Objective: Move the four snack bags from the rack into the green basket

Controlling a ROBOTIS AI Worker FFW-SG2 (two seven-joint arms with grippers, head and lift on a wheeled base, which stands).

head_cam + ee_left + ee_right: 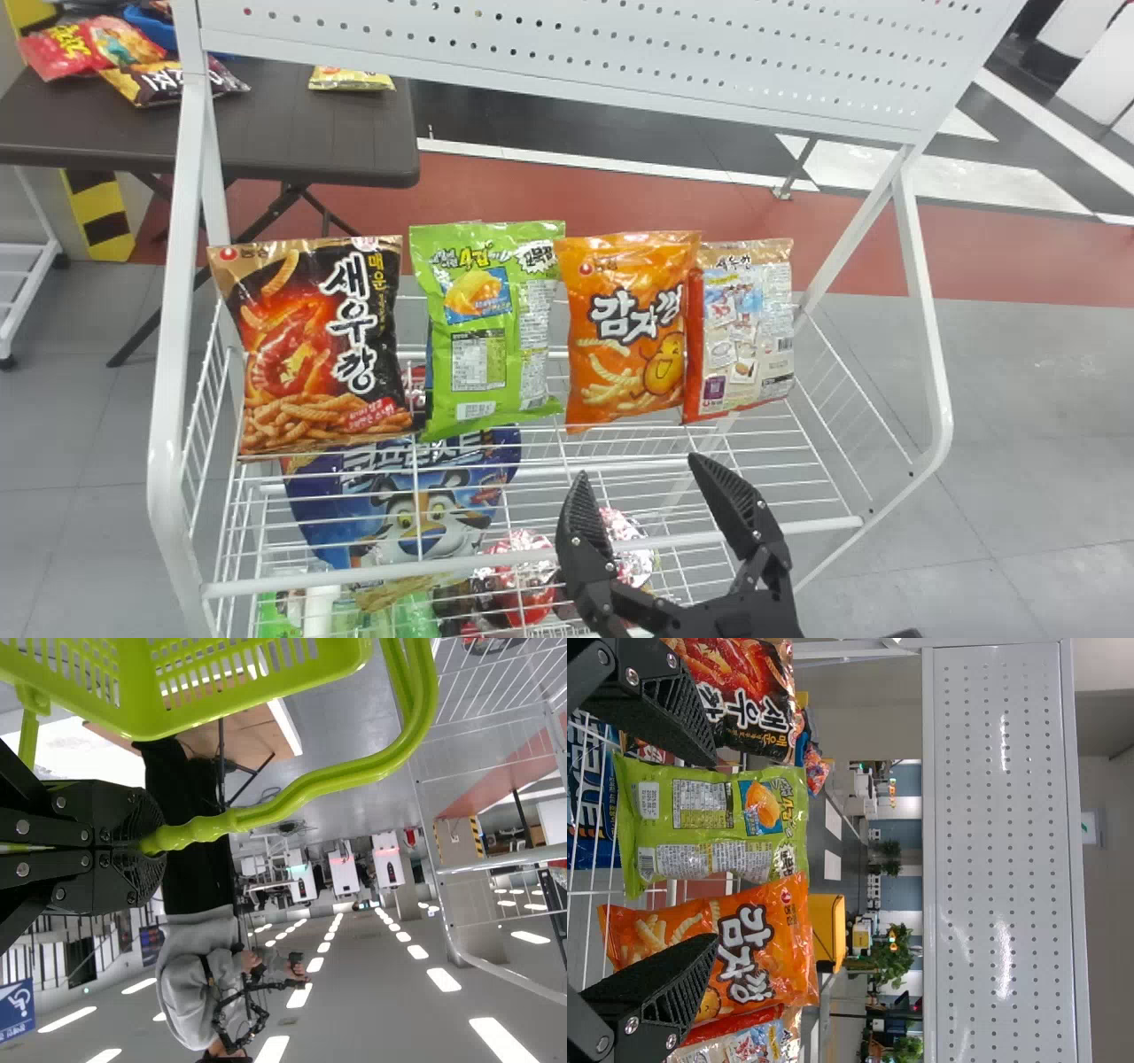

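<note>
**Facing four snack bags (629,332) in the rack (168,372), right pincer (638,465) wide open**

So, closest stuff first. The right pincer hangs at about five o'clock in the head view, near the rack's front rail (532,558), its two fingers (673,722) well apart with nothing between them. The left pincer (151,846) is clamped on the handle (310,784) of the green basket (133,700); can't tell what, if anything, that basket sits on.

Below the bags, around seven o'clock, there's a big blue cereal pack (399,523) under the wires, plus some shiny red packs (523,576) toward six.

All four snack bags stand in a row in the top wire tier. Black one (323,350) at nine o'clock, green one (483,346) just short of the middle on that same side, then orange (629,363) and red-and-white (744,328) toward three, orange overlapping its neighbour's edge.

Further back, a perforated white panel (567,53) runs across twelve. Past the rack, at ten o'clock, a dark worktop (275,133) carries a few more packs (159,84).
</note>
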